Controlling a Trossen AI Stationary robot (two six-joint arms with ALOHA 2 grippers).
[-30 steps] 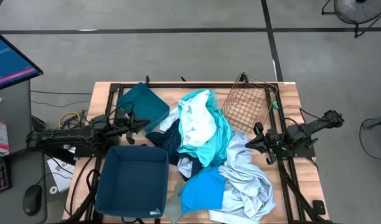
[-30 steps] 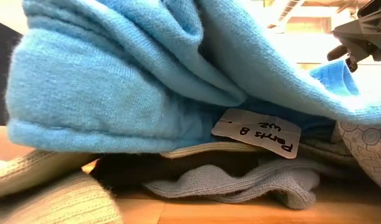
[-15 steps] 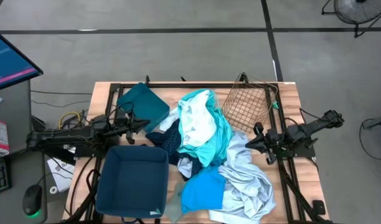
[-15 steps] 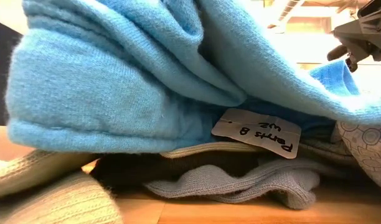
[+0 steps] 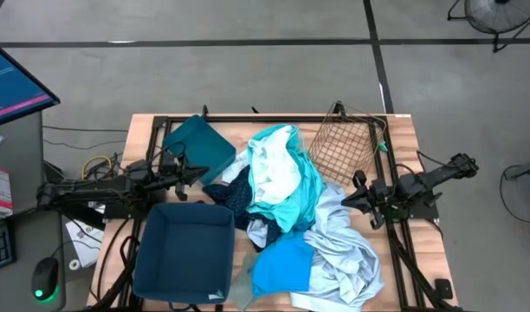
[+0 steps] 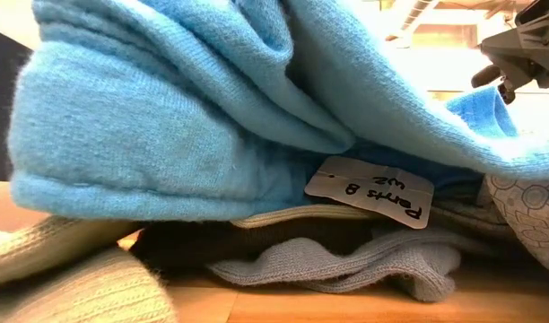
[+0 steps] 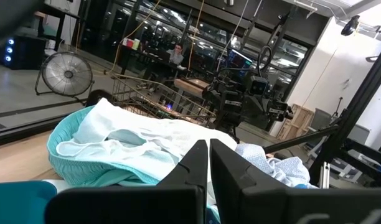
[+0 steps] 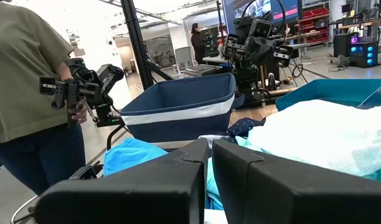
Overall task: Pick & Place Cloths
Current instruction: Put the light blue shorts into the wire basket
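The cloths lie heaped mid-table: a turquoise-and-white one (image 5: pixel 282 178) on top, a navy dotted one (image 5: pixel 230 195) at its left, pale grey-blue (image 5: pixel 347 251), bright blue (image 5: pixel 282 264) and a small grey-green one (image 5: pixel 239 290) at the near edge. The bright blue cloth (image 6: pixel 167 117) with its paper tag (image 6: pixel 371 192) fills the low view. My left gripper (image 5: pixel 200 171) hovers shut, left of the heap, pointing at it (image 7: pixel 208 163). My right gripper (image 5: pixel 347 198) hovers shut at the heap's right side (image 8: pixel 210 162).
A dark-blue bin (image 5: pixel 185 251) stands at the near left and a teal bin (image 5: pixel 198 143) behind it. A wire-mesh basket (image 5: pixel 345 143) lies tipped at the far right. A person (image 8: pixel 28 93) stands beyond the table's near side, holding a device.
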